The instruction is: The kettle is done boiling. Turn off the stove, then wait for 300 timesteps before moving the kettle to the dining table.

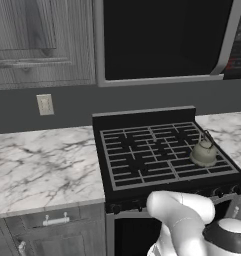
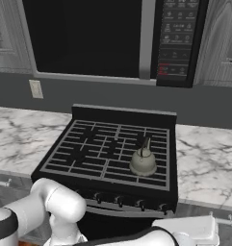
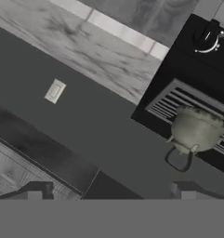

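One kettle [image 3: 197, 130] beyond open pincer [image 3: 111, 190]

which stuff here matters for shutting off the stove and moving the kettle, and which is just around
For the job:
- kettle, on the stove's right-hand grate
- stove, knobs along its front edge
- gripper, jaws open, empty

Just around:
- microwave above the stove
- wall outlet
- marble counters either side
- upper cabinets
- drawer below the left counter
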